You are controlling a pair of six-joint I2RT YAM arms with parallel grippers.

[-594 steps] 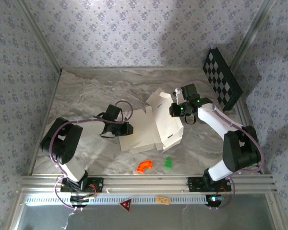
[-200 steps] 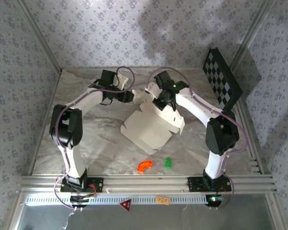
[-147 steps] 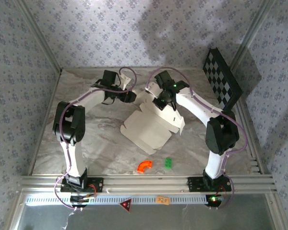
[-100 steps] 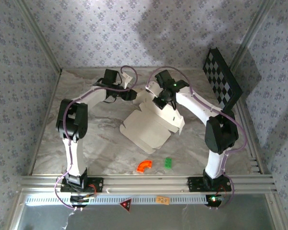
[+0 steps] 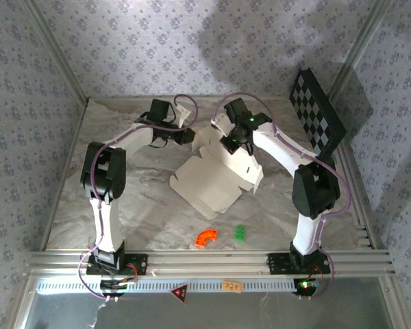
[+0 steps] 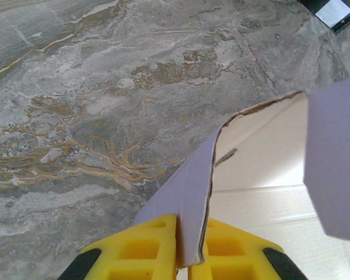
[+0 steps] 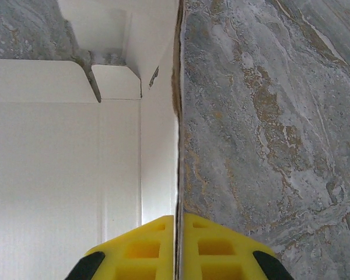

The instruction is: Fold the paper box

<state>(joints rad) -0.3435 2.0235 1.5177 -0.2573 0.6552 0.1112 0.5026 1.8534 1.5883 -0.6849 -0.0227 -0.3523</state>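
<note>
1 paper box (image 5: 216, 181), left gripper (image 6: 184, 233), right gripper (image 7: 179, 227), each pinching 1 edge

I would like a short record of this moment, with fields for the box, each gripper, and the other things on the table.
paper box: partly folded, lying mid-table, with its far flaps raised
left gripper: shut on a far-left flap of the paper box
right gripper: shut on an upright far edge of the paper box
orange curved piece: near the front edge, apart from the box
green piece: just right of the orange one
checkered board: far right corner
table: marble pattern
</note>
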